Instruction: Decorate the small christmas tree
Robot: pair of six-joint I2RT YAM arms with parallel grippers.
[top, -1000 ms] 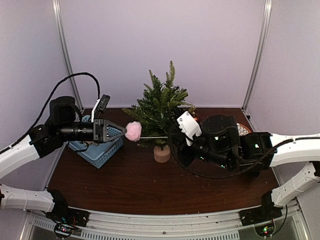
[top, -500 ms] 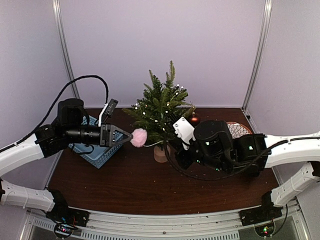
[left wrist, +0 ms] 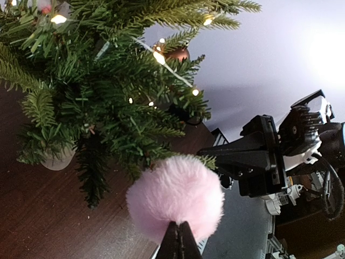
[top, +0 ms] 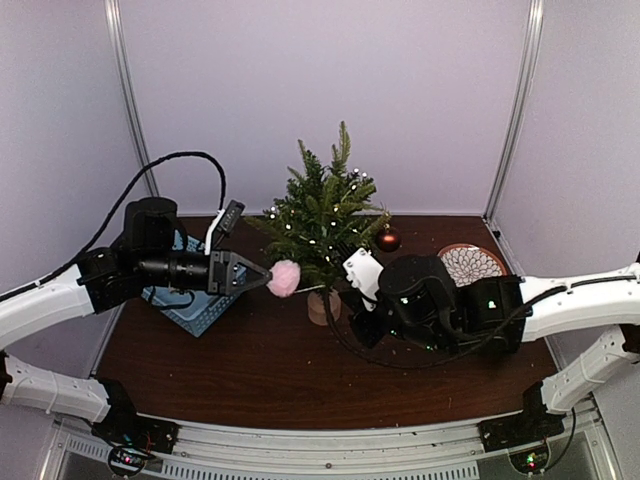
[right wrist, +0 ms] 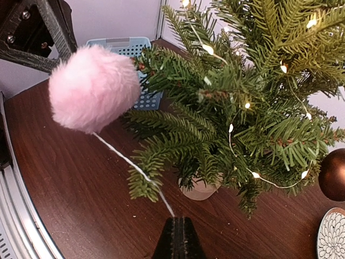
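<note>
Mid-hanging: left claw [top: 264,277] grasps the pink pompom [top: 284,278] beside the small christmas tree [top: 322,210], right claw [right wrist: 177,231] pinches its string [right wrist: 133,167]; next, probably looping it over a branch.

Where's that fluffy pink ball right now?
In the top view the pink ball is left of the small christmas tree's lower branches, pinched by the left fingers. Its white string runs to the right fingers.

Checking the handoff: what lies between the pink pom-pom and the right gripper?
A thin white string runs from the pink pom-pom to the right gripper, crossing a low branch of the small christmas tree; the right wrist view shows it.
</note>
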